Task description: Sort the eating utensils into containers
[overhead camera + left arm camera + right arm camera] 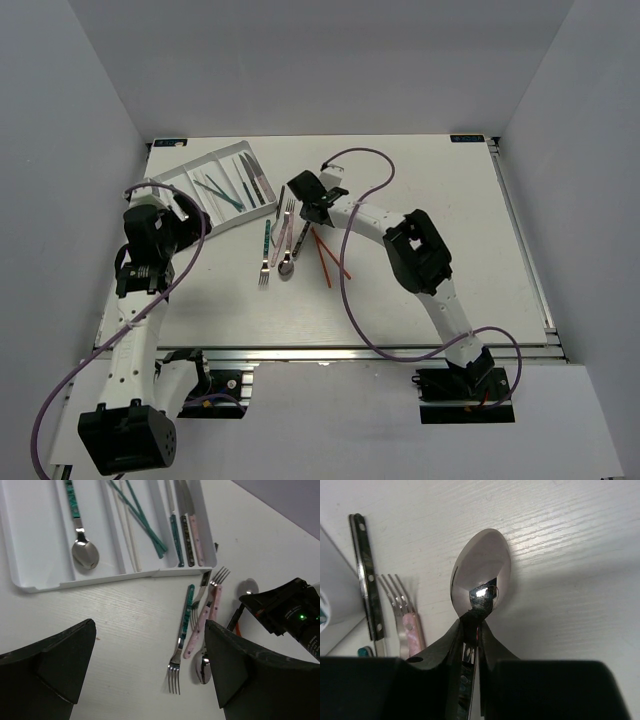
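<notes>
Nearest my right wrist camera, the right gripper point(471, 635) is clamped on the neck of a steel spoon point(482, 575). Its bowl points away over the table point(570, 540) near its middle, just beside a pink-handled fork point(409, 622) and a black-handled utensil point(367, 580). The white tray point(30, 555) lies toward the table's far left corner with a teal-handled spoon point(82, 547), chopsticks point(145, 522) and knives point(187, 535) in separate compartments; my left gripper point(150, 650) hovers off its near edge, jaws wide apart.

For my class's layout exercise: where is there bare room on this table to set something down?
Bare: the table right of the orange chopsticks, and the near strip in front of the forks. Crowded: between the tray and the right claw, shut on a spoon.
</notes>
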### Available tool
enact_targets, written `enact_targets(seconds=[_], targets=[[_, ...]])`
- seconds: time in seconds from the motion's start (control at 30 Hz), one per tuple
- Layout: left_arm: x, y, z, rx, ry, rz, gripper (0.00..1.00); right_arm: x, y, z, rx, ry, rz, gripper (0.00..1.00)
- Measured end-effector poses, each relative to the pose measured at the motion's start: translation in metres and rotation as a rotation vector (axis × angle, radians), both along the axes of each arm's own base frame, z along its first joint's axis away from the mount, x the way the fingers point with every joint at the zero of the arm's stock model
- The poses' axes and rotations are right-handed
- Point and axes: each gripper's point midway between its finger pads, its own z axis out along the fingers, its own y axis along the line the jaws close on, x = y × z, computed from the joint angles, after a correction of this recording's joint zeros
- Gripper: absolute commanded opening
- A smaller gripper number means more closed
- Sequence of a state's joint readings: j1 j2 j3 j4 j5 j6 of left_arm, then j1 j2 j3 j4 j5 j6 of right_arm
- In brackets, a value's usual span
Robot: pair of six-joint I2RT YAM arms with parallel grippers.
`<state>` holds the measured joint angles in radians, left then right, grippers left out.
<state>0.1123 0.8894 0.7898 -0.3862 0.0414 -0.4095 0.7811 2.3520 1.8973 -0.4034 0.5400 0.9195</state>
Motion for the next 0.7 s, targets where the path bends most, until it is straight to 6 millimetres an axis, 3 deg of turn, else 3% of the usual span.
enact_targets(seconds=[0.1, 0.2, 0.33, 0.5, 0.7], targets=[[0.004, -0.017, 0.009, -0.030, -0.041, -0.079, 0.98, -0.004, -0.004, 0.021, 0.021, -0.024, 0.021, 0.00], [0.008, -0.047, 0.015, -0.081, -0.073, -0.218, 0.98, -0.012, -0.007, 0.056, 0.065, -0.075, 0.054, 0.00], [0.005, -0.108, 0.011, -0.167, -0.058, -0.473, 0.98, -0.033, -0.013, 0.118, 0.189, -0.191, 0.151, 0.00], [-0.017, -0.179, 0.006, -0.277, -0.016, -0.730, 0.98, -0.069, -0.012, 0.179, 0.356, -0.300, 0.314, 0.00], [-0.047, -0.244, 0.026, -0.378, -0.075, -0.939, 0.96, -0.111, -0.016, 0.201, 0.451, -0.339, 0.428, 0.00]])
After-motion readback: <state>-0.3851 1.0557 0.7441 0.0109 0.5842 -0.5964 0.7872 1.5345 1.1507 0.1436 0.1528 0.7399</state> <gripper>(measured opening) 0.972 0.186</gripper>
